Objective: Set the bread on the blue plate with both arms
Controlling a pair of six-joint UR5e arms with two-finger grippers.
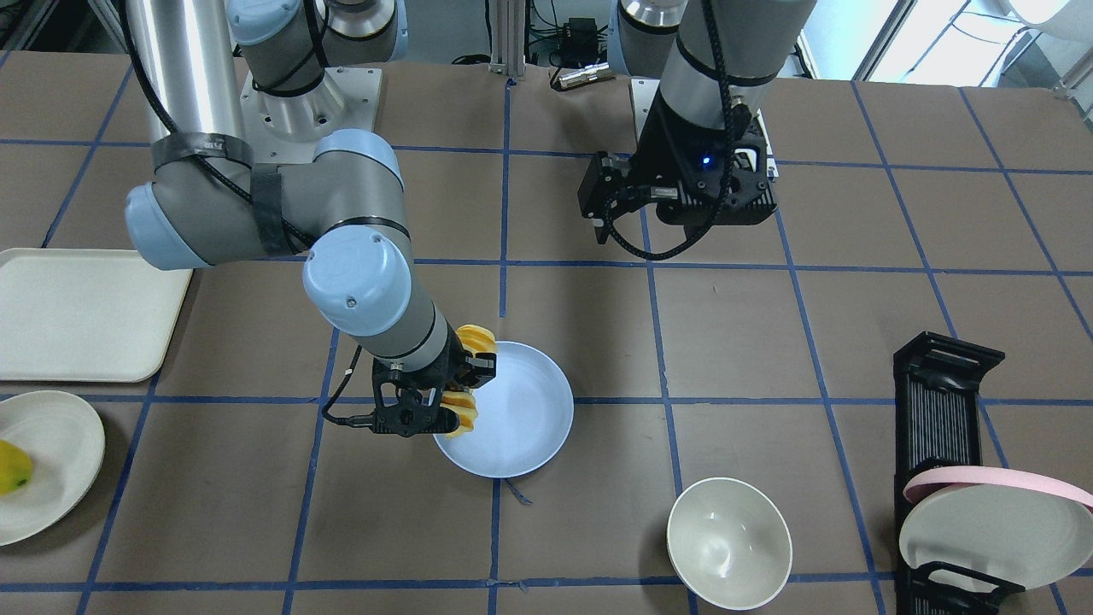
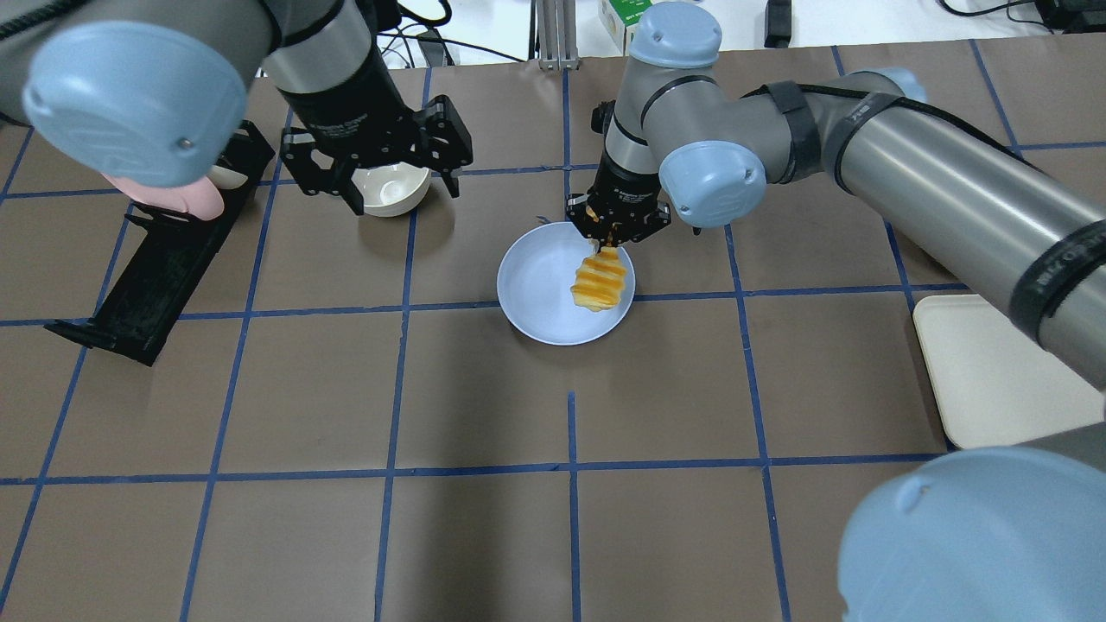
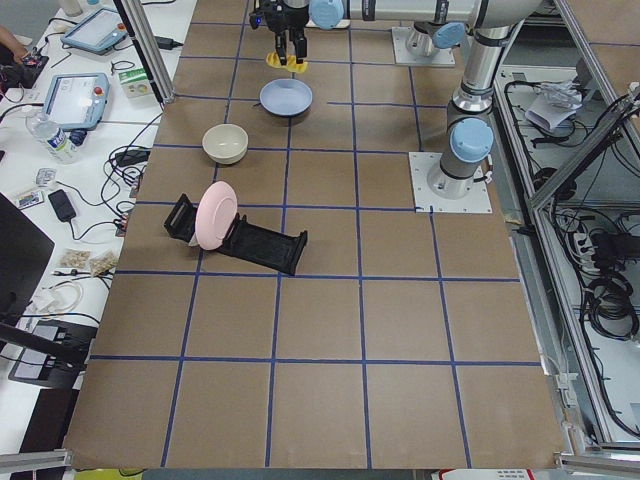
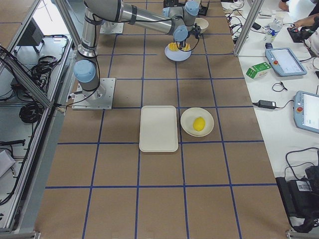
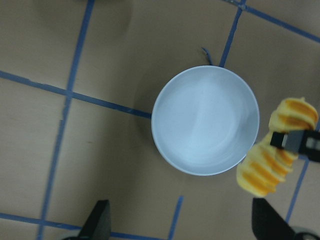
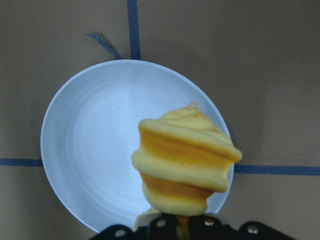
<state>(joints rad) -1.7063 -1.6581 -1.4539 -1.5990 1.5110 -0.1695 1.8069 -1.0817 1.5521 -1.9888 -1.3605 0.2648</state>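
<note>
Desk (image 3: 400,330): brown cover, blue tape grid (image 3: 358,285). Aluminium frame posts (image 4: 247,25) at the edges. White side bench (image 4: 269,149) carries pendants (image 4: 282,60), cables (image 4: 294,159) and a bottle (image 3: 50,135).

My blue-taped bench (image 2: 570,536) carries the blue plate (image 2: 540,285); bowl (image 2: 393,186) and rack (image 2: 147,285) lie left of it, tray (image 2: 985,371) and cream plate (image 1: 60,444) right.

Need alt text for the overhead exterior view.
The right gripper holds the bread over the right side of the blue plate. The left gripper, open and raised, partly hides a white bowl at upper left; a black rack with a pink plate stands further left.
</note>
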